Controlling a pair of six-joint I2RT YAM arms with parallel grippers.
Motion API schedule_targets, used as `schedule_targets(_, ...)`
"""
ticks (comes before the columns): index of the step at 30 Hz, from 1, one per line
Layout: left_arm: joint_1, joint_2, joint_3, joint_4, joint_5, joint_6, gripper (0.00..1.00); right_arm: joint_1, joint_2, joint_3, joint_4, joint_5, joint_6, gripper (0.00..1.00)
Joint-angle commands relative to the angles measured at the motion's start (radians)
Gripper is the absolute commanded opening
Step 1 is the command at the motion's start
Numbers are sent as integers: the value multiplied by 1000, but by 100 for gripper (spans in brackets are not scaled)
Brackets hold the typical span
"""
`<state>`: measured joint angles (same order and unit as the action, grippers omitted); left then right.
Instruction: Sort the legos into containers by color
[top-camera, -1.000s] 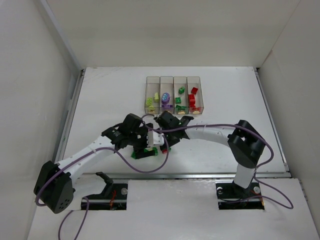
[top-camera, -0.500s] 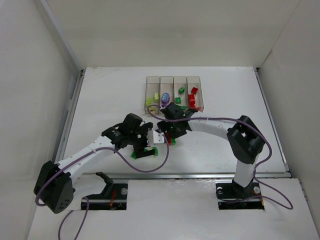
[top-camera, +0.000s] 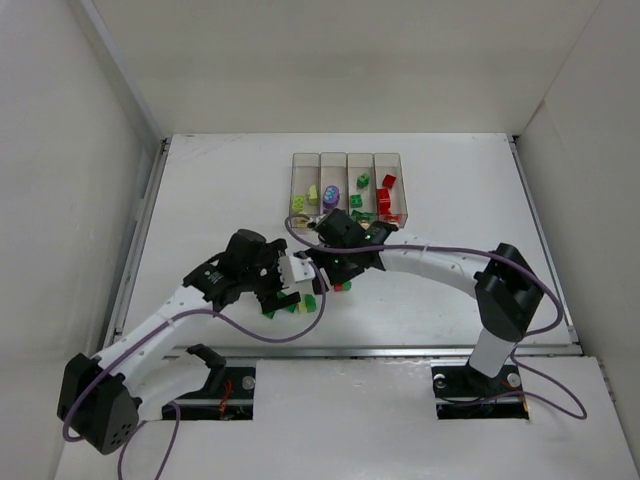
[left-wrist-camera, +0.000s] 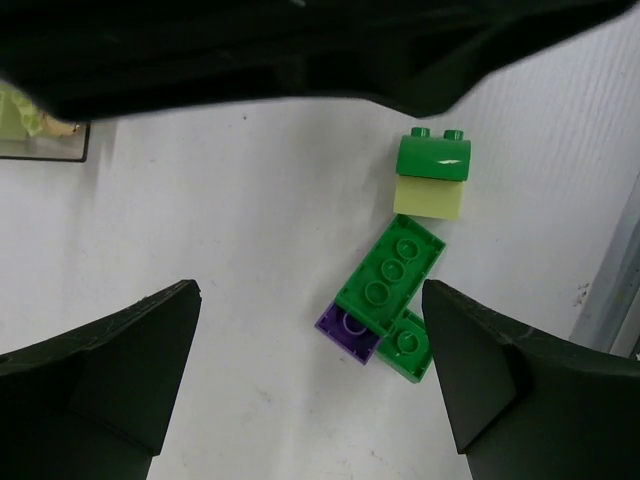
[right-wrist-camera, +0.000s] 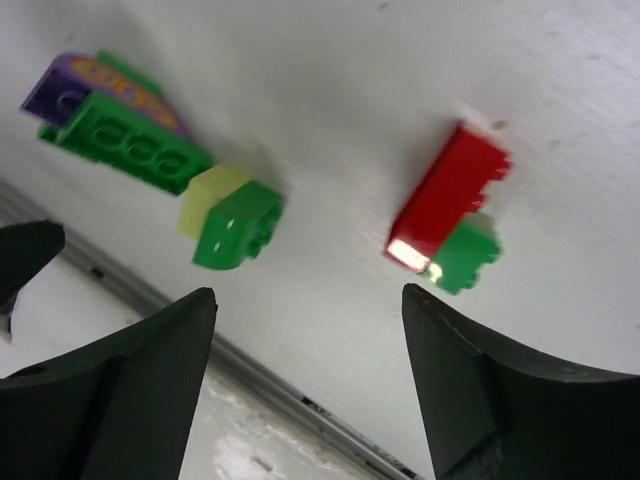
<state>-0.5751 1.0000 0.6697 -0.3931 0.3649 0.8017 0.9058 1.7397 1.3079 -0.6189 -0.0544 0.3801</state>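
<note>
Both grippers hover open and empty over loose legos in front of the containers (top-camera: 347, 156), four clear bins holding yellow-green, purple, green and red bricks. My left gripper (top-camera: 289, 287) (left-wrist-camera: 310, 292) is above a long green brick (left-wrist-camera: 391, 274) stacked with a purple brick (left-wrist-camera: 347, 331) and a small green one (left-wrist-camera: 411, 346). A green brick on a pale yellow one (left-wrist-camera: 432, 174) lies just beyond. My right gripper (top-camera: 336, 272) (right-wrist-camera: 305, 295) looks down on a red brick (right-wrist-camera: 449, 196) joined to a green one (right-wrist-camera: 464, 256), the green and pale yellow pair (right-wrist-camera: 233, 222), and the green and purple stack (right-wrist-camera: 113, 125).
The metal rail at the table's near edge (top-camera: 400, 351) runs close in front of the loose legos and shows in the right wrist view (right-wrist-camera: 250, 370). A bin corner with a yellow-green brick (left-wrist-camera: 22, 110) shows at the left wrist view's upper left. The two arms' wrists are close together.
My left gripper has drawn back toward the left. My right gripper rose a little over the loose legos. Neither has taken hold of anything.
</note>
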Motion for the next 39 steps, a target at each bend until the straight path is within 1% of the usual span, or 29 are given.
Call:
schedule_targets(1,8,-96,-36,13,-11,-45,91,30,10,30,15,-65,19,80)
schedule_targets(3,8,-156,-50,23,-1,-45,91,50,41,77,-4,-74,8,78)
schedule_targets(4,8,-173,-61,23,8,-55,92,50,70,88,-14,-74,-4,78)
schedule_targets(7,8,-207,-81,33,17,-55,92,59,104,115,-15,-99,-4,78)
schedule_targets(11,8,-207,-81,33,17,-76,92,59,138,145,-15,-99,-14,78)
schedule_targets(13,8,-198,-81,33,17,-87,92,59,164,154,-24,-110,-23,75)
schedule_targets(14,8,-198,-81,43,17,-87,92,59,173,154,-24,-110,-23,75)
schedule_targets(18,8,-198,-81,54,17,-87,92,59,207,177,-24,-148,-43,69)
schedule_targets(19,8,-198,-81,54,17,-87,92,59,216,186,-24,-148,-43,65)
schedule_targets(23,8,-198,-81,54,17,-87,92,59,234,186,-33,-157,-52,56)
schedule_targets(26,8,-198,-81,54,17,-87,92,59,259,206,-54,-167,-63,52)
schedule_targets(29,8,-198,-81,54,17,-87,92,59,259,206,-64,-167,-63,50)
schedule_targets(30,8,-198,-81,54,17,-87,92,59,259,206,-64,-167,-63,43)
schedule_targets(32,8,-198,-81,54,17,-87,92,59,250,196,-64,-167,-63,34)
schedule_targets(33,8,-198,-81,54,17,-87,92,59,250,195,-64,-157,-63,25)
schedule_targets(35,8,-189,-81,54,17,-78,92,59,250,195,-73,-157,-63,15)
schedule_targets(36,8,-189,-81,54,26,-69,92,59,241,195,-73,-157,-63,8)
schedule_targets(38,8,-178,-81,54,35,-68,92,59,241,195,-84,-148,-63,1)
schedule_targets(39,8,-178,-81,54,45,-68,92,59,241,195,-84,-128,-53,0)
